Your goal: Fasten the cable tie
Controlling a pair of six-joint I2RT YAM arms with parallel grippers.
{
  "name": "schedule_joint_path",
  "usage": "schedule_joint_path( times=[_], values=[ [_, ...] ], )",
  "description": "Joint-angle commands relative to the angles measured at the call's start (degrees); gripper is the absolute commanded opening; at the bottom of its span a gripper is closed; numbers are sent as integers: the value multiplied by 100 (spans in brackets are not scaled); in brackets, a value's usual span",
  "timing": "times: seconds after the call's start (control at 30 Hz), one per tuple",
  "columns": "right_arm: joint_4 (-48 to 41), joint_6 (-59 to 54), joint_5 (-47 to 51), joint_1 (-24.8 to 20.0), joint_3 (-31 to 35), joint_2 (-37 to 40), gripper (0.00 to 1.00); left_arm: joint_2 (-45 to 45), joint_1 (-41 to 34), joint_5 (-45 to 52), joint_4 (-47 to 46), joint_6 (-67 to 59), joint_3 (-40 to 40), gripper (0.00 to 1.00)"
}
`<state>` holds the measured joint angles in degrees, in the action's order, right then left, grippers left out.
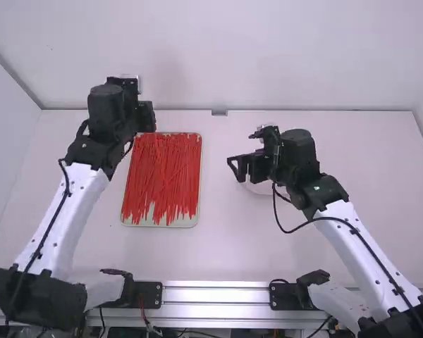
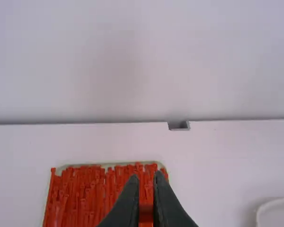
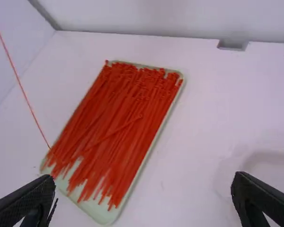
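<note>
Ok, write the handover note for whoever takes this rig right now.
Left gripper: shut on one red cable tie, over the far end of the tray.
Right gripper: open, holding nothing, above the table to the right of the tray.
Loose ties: piled in the tray.
Done: one tie pinched.
Left: bring it to the right gripper, thread its tail through its head, pull tight.

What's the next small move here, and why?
Probably carry the left gripper toward the middle. Its fingers look shut on one red cable tie, whose tail slants down through the air, so it's already clear of the pile. The right gripper is open beside the tray, holding nothing, ready to take the free end.
</note>
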<state>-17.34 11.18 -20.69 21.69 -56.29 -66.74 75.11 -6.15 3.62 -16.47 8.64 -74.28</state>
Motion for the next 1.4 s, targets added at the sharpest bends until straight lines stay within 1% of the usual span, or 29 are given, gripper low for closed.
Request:
schedule_joint_path(
  times=[0.0, 0.2, 0.23, 0.3, 0.33, 0.5, 0.67, 0.8, 0.9, 1.0, 1.1, 1.17, 1.2, 1.27, 1.37],
  values=[
    [129, -4, -525, 13, -214, -44, 99, -385, 4, 424, 214, 203, 361, 2],
    [544, 46, -1060, 63, -214, -44, 99, -767, -24, 1202, 765, 402, 861, 2],
    [664, 57, -1115, 140, -214, -44, 99, -824, -61, 1451, 905, 472, 960, 2],
    [772, 48, -1113, 247, -214, -44, 99, -866, -72, 1641, 1014, 625, 1034, 2],
    [866, 28, -1097, 374, -214, -44, 99, -874, -59, 1939, 1126, 678, 1084, 2],
    [1045, 13, -1001, 717, -214, -44, 99, -870, -151, 2586, 1294, 872, 1093, 2],
    [1082, 13, -758, 994, -214, -44, 99, -870, -525, 2702, 1425, 868, 1093, 2],
    [1099, 55, -562, 1202, -214, -44, 100, -870, -1021, 2702, 1591, 916, 1093, 2],
    [1091, 55, -485, 1272, -214, -44, 100, -870, -1198, 2702, 1609, 914, 1093, 2],
    [1093, 55, -479, 1296, -214, -44, 94, -876, -1268, 2706, 1572, 949, 1093, 2],
    [1073, 57, -494, 1285, -214, -44, 91, -881, -1270, 2800, 1556, 1156, 1093, 2],
    [1075, 55, -494, 1285, -214, -44, 85, -881, -1272, 3051, 1641, 1154, 1093, 2],
    [1075, 57, -494, 1285, -214, -44, 84, -883, -1272, 3053, 1644, 1158, 1093, 2],
    [1082, 57, -474, 1287, -214, -44, 78, -887, -1270, 3056, 1692, 1314, 1093, 2],
    [1080, 55, -476, 1285, -214, -44, 75, -885, -1270, 3359, 1910, 1438, 1093, 2]
  ],
)
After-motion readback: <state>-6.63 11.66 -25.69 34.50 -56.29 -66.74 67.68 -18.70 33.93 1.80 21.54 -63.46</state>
